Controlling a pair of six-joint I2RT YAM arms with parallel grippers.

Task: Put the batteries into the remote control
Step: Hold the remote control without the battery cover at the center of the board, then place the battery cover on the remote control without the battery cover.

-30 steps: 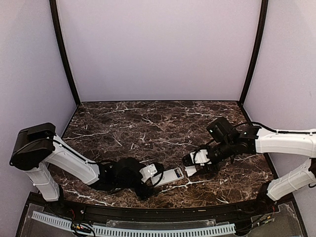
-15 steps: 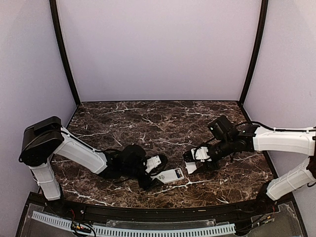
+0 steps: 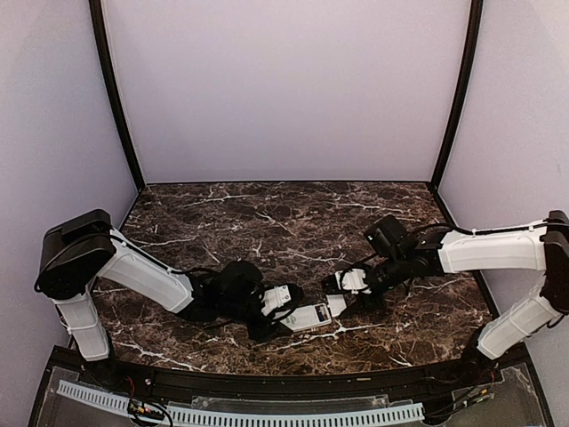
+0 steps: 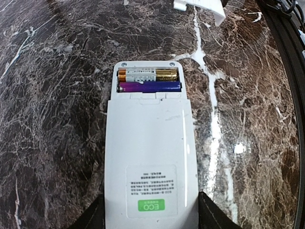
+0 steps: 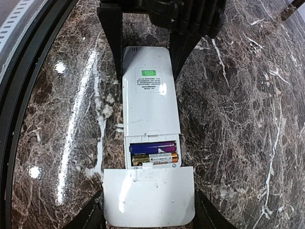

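- The remote control [image 3: 309, 317], a small white rectangular plastic handset, is found lying flat, plain back upward. It rests on the dark brown, white-veined marble table [image 3: 267, 222], near the front edge and between the two arms.
- Its battery compartment, at the end turned toward the right arm, is seen uncovered.
- Two cylindrical batteries are seated in the compartment side by side, across the width of the body. A gold-coloured battery [image 4: 147, 74] is placed nearest the end, and a purple battery [image 4: 149, 86] lies beside it, toward the middle.
- A white label with a green patch [image 4: 151, 191] is noted on the back, at the end opposite the compartment.
- The left gripper [image 4: 150, 217] is placed at the label end. Its two black fingers [image 5: 112, 43] are seen closed against the two long edges of the remote control, which is clasped between them.
- The right gripper [image 5: 148, 211] is positioned beyond the compartment end. A flat white rectangular plastic battery cover [image 5: 148, 195] is clamped between its fingers by the side edges.
- In the left wrist view the battery cover is shown clear of the remote control, with bare marble between them, and offset to one side.
- In the right wrist view the cover's small tab is lined up with the compartment's edge. Contact cannot be determined from that view.
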